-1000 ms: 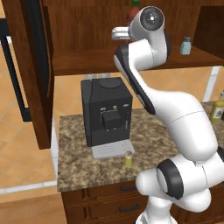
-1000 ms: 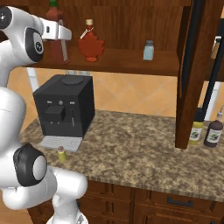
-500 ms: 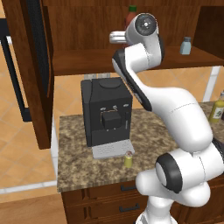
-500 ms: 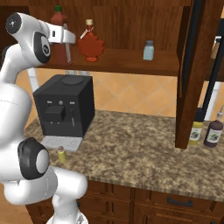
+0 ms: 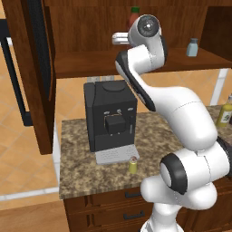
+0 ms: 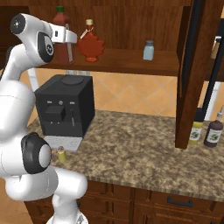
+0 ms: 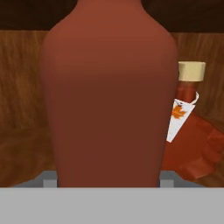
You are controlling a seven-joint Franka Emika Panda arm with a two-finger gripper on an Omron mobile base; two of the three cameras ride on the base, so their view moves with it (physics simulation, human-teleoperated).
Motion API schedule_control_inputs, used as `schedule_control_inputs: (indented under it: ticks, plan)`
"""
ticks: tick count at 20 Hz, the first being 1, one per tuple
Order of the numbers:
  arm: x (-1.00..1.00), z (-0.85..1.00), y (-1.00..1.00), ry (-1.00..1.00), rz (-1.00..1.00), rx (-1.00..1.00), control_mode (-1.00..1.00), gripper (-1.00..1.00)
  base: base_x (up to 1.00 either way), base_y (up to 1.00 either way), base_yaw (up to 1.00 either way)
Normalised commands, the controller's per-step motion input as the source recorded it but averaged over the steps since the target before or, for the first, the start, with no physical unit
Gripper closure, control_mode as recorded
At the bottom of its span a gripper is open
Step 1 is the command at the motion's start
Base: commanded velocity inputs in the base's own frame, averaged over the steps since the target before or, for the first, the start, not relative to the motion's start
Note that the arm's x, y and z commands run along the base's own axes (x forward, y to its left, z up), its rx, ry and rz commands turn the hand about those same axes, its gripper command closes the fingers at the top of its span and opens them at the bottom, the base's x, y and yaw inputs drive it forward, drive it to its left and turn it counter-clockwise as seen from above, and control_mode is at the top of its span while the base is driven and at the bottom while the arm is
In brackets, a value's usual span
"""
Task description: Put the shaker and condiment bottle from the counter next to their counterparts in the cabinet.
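— Where's your condiment bottle [image 6: 62, 33]?
— Smooth red glass, upright in the gripper at the cabinet's [image 6: 131, 26] plank shelf, nine o'clock of the maple-leaf bottle [image 6: 91, 43]

— The shaker [image 5: 133, 165]?
— Tiny yellow-green cylinder on your speckled granite counter [image 6: 144, 153], by the coffee machine [image 5: 110, 118]

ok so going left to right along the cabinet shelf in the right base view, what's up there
condiment bottle at the end effector → maple-leaf-shaped red bottle → pale blue shaker
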Motion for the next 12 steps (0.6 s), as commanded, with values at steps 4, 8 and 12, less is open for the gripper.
schedule_control_inputs:
  ticks: [4,8,12]
  plan:
    - [0.36,-0.01,0.0,0.0,0.0,0.01,-1.0,1.0,0.0,0.0,0.0]
    - [0.37,-0.05,0.0,0.0,0.0,0.0,-1.0,1.0,0.0,0.0,0.0]
    - [0.35,-0.08,0.0,0.0,0.0,0.0,-1.0,1.0,0.0,0.0,0.0]
